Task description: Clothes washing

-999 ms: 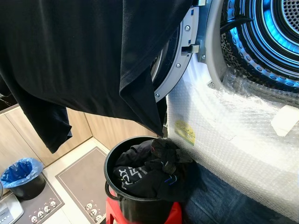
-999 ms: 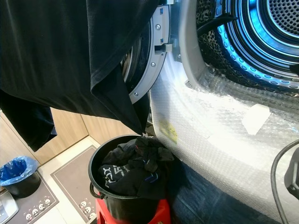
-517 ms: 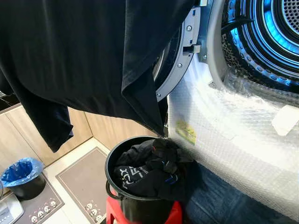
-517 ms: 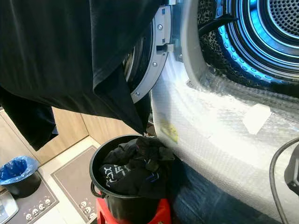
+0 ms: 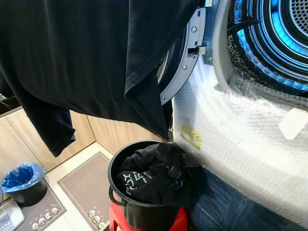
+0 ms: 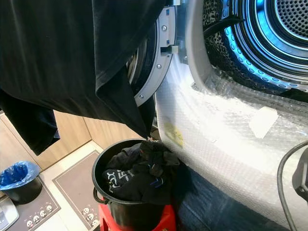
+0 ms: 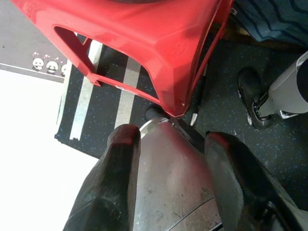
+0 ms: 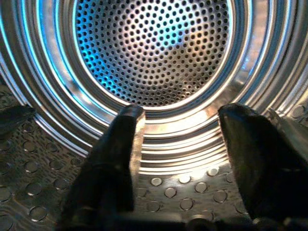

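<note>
Right pincer (image 8: 175,144) wide, empty, facing drum (image 8: 154,53). Shirt (image 5: 86,57) hangs outside, left of it; bucket (image 5: 144,211) of clothes below. Left pincer (image 7: 173,159) wide, idle by stool (image 7: 144,38). Advise: push shirt deep past rim.

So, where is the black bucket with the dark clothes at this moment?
In the eye views the black bucket stands low in the middle on a red stool, just left of the bubble-wrapped washing machine.
</note>
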Robot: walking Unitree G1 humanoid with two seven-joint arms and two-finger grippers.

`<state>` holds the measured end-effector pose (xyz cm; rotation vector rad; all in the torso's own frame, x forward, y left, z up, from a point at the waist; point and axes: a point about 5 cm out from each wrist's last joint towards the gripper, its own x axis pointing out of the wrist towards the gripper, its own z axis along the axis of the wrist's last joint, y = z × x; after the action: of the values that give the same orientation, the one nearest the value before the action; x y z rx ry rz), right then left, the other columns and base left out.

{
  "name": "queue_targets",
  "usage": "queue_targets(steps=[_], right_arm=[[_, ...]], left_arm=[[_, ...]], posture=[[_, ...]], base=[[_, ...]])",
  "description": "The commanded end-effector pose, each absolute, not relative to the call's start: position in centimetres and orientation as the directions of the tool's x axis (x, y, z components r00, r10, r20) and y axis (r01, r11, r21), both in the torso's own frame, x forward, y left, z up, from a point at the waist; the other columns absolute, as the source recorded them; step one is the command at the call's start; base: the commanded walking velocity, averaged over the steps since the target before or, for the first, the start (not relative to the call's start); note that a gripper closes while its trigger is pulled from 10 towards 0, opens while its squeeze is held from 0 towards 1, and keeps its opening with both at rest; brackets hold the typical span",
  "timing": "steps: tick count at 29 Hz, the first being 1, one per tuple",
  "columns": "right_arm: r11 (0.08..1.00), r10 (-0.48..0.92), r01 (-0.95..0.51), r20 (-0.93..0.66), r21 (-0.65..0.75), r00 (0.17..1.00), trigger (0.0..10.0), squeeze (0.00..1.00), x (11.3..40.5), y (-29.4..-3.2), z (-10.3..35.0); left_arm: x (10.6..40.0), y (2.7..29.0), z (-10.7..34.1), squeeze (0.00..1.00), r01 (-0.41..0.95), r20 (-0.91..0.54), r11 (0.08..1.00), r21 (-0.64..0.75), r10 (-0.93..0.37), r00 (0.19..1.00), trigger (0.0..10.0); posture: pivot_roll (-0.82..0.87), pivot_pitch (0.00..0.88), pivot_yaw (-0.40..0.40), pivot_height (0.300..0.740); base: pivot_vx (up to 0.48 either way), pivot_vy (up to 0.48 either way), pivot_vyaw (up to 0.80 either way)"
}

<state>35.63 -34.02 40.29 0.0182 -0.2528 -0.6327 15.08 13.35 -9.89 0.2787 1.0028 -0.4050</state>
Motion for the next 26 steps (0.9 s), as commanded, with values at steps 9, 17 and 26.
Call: queue_targets(steps=[9, 17, 26], right_arm=[[0.957, -0.276, 0.204, 0.435, 0.206, 0.857, 10.0, 0.00, 35.2, -31.2, 41.1], [0.978, -0.040, -0.096, 0.613, 0.188, 0.789, 10.0, 0.00, 32.8, -28.7, 39.5], [0.925, 0.075, -0.327, 0.749, 0.194, 0.658, 10.0, 0.00, 28.9, -27.4, 38.6]], left_arm=[[12.3, 13.6, -11.0, 0.00, 0.457, -0.911, 0.889, 0.000, -0.188, 0.367, 10.0], [12.7, 13.7, -10.9, 0.00, 0.465, -0.909, 0.885, 0.012, -0.184, 0.373, 10.0], [13.1, 13.8, -10.7, 0.00, 0.495, -0.909, 0.869, 0.032, -0.181, 0.376, 10.0]], posture=[[-0.15, 0.000, 0.019, 0.740], [-0.16, 0.000, 0.036, 0.740], [-0.19, 0.000, 0.061, 0.740]], base=[[0.000, 0.000, 0.00], [0.000, 0.000, 0.00], [0.000, 0.000, 0.00]])
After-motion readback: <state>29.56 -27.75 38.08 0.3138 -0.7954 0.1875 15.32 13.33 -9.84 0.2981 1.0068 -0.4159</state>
